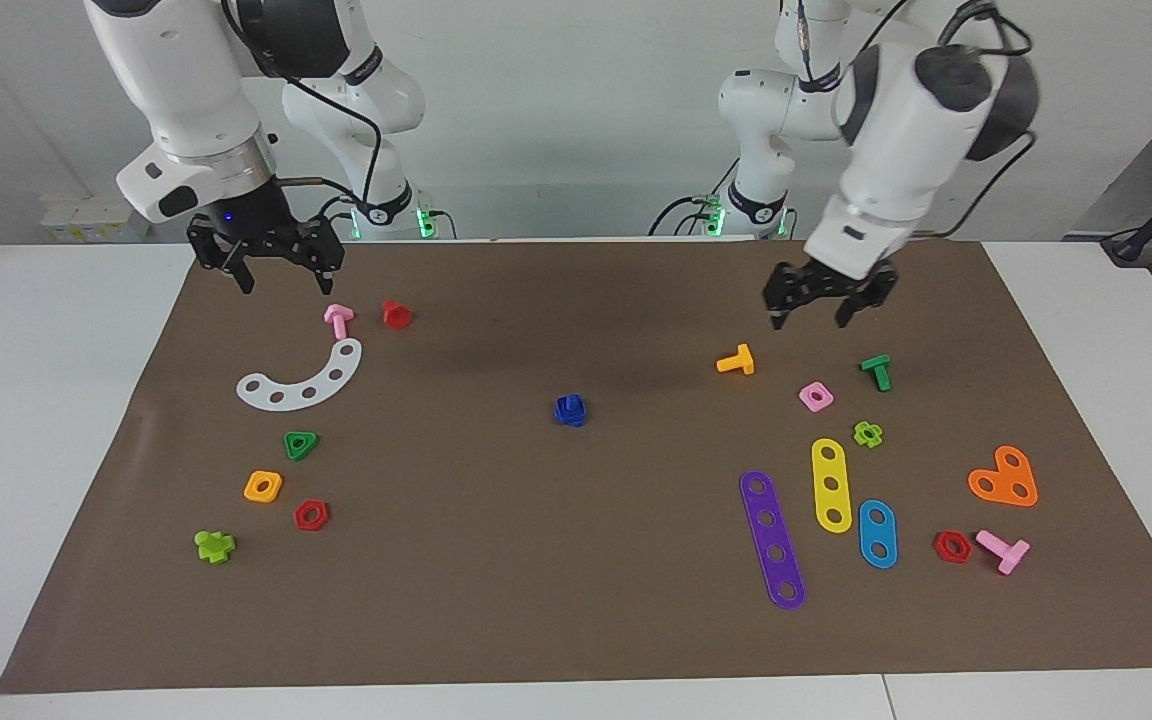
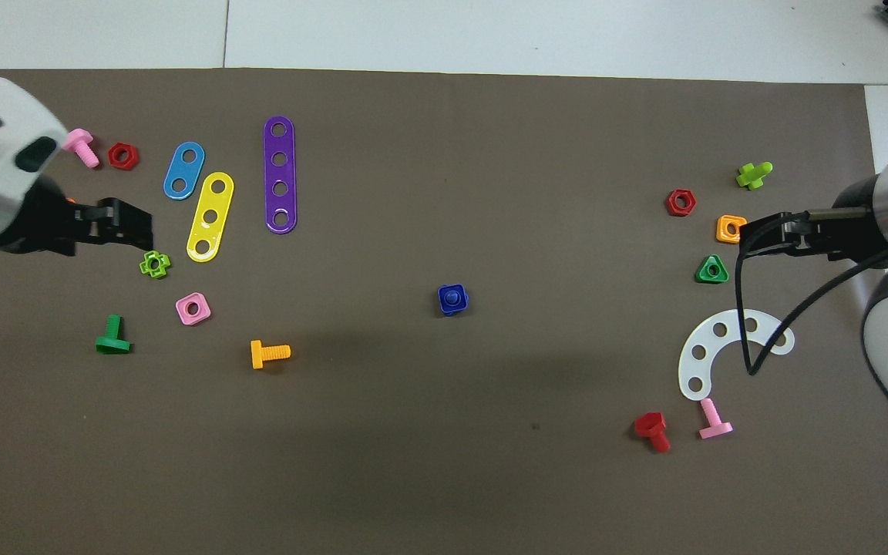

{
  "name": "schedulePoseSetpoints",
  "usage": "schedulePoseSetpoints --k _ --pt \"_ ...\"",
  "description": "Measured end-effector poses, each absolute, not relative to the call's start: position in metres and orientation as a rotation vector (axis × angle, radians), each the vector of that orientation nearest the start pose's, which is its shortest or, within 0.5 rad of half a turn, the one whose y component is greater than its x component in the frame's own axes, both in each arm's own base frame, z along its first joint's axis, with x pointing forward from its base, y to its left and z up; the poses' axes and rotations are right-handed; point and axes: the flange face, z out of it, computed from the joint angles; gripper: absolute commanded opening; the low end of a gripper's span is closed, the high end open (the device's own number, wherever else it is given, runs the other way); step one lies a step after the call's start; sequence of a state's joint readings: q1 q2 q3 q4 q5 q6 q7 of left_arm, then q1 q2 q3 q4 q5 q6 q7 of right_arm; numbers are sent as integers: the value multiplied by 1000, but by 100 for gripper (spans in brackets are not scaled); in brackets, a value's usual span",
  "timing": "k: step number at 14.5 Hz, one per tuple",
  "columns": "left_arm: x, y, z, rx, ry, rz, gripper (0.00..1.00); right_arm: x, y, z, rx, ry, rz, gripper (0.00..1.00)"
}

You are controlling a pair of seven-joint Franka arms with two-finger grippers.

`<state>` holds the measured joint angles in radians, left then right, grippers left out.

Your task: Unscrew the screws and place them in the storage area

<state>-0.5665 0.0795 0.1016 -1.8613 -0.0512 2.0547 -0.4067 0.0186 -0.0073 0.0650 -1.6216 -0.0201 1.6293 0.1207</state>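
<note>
The blue screw [image 1: 570, 410] sits in its blue square nut in the middle of the brown mat [image 1: 576, 600]; it also shows in the overhead view [image 2: 452, 299]. My left gripper [image 1: 808, 318] is open and empty, raised over the mat between the orange bolt [image 1: 736, 360] and the green bolt [image 1: 877, 371]; in the overhead view [image 2: 138, 223] it hides the orange heart plate. My right gripper [image 1: 284, 285] is open and empty, waiting above the nuts at its end of the mat; it also shows in the overhead view [image 2: 752, 231].
Toward the left arm's end lie purple [image 1: 772, 540], yellow [image 1: 831, 485] and blue [image 1: 877, 533] strips, a pink nut [image 1: 815, 397] and the orange heart plate [image 1: 1004, 478]. Toward the right arm's end lie a white arc [image 1: 301, 379], a red bolt [image 1: 396, 314] and several nuts.
</note>
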Motion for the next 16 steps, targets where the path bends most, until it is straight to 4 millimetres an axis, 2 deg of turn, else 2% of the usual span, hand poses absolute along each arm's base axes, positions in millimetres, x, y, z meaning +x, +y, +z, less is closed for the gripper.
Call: schedulePoseSetpoints --k 1,2,5,6,10,12,13,16 --pt "520 -298 463 -3240 62 -187 96 555 45 610 -3160 57 -27 100" --pt "514 -317 451 -3266 54 -212 96 555 45 610 -3160 57 -27 100" --pt "513 -352 432 -3349 44 -295 96 555 45 610 -3160 57 -27 100" --pt "513 -364 420 -3356 45 -309 96 555 45 610 -3160 57 -27 100" --pt "520 -419 350 -3339 26 -285 96 555 45 610 -3160 57 -27 100" --pt "523 -430 329 -3328 36 -269 94 555 45 610 -3160 57 -27 100" --pt "522 -432 324 -3324 41 -261 93 555 45 610 -3160 57 -27 100" --pt "520 -432 322 -3318 46 -243 80 555 45 610 -3160 57 -27 100"
